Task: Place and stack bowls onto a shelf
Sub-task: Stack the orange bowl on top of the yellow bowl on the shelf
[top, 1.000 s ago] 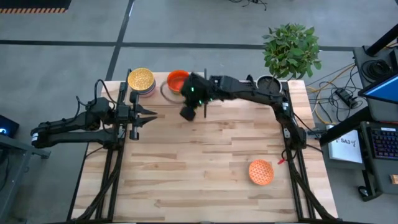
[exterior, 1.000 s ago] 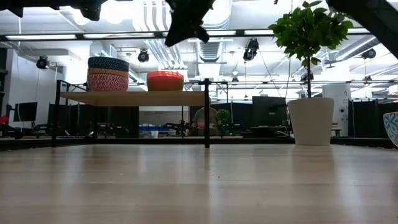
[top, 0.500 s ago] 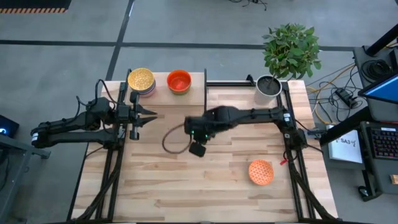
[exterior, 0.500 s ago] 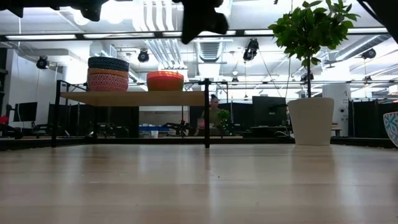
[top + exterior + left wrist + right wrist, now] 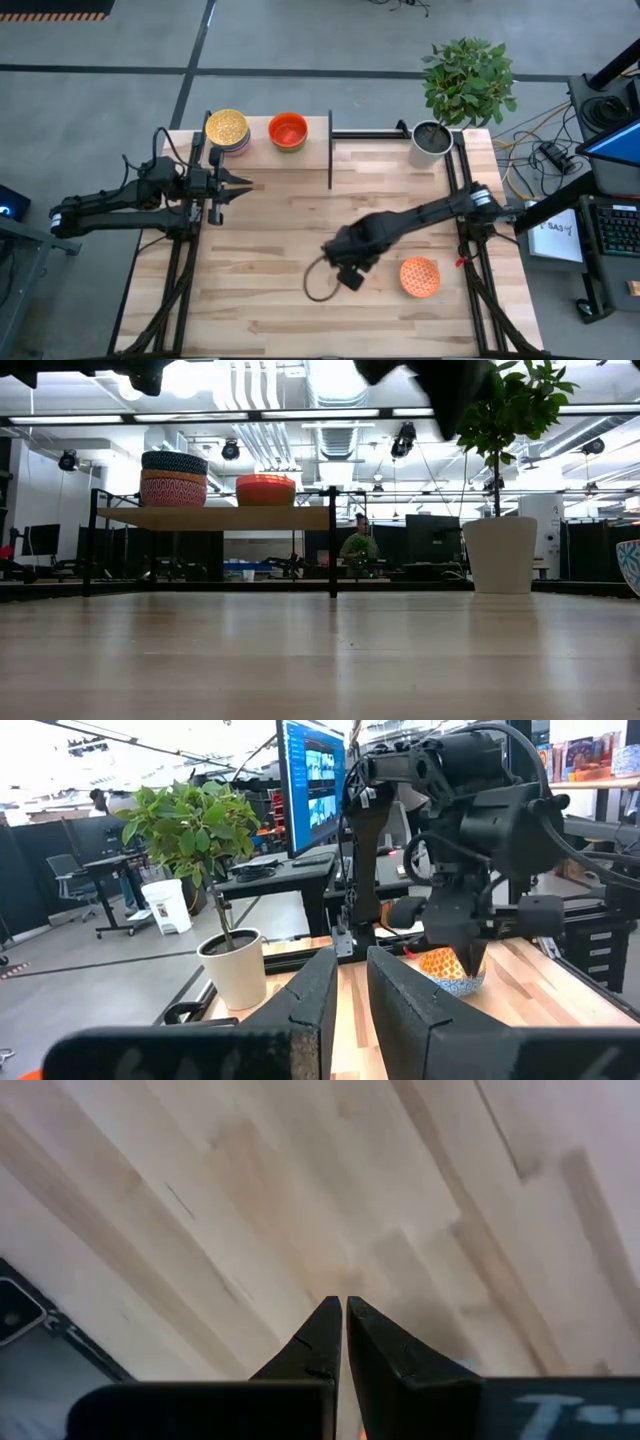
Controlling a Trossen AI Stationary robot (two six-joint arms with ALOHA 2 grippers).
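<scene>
The shelf (image 5: 260, 155) (image 5: 215, 517) stands at the table's far left. It carries a stack of bowls (image 5: 227, 130) (image 5: 174, 478) with the speckled yellow one on top, and beside it a red-orange bowl (image 5: 288, 130) (image 5: 265, 490). A speckled orange bowl (image 5: 420, 277) (image 5: 450, 972) sits upright on the table near the right edge. My right gripper (image 5: 350, 275) (image 5: 343, 1305) hovers shut above the bare tabletop, just left of that bowl. My left gripper (image 5: 237, 189) (image 5: 352, 960) waits by the shelf's near edge, its fingers a narrow gap apart.
A white plant pot (image 5: 432, 140) (image 5: 500, 553) with a leafy plant stands at the table's far right corner. A loop of cable (image 5: 320, 285) hangs from the right arm over the tabletop. A person shows in the room beyond the table (image 5: 358, 545).
My right gripper has swung away from the red-orange bowl on the shelf, toward the table's near edge and to the right, ending beside the speckled orange bowl. The red-orange bowl stays on the shelf where it was.
</scene>
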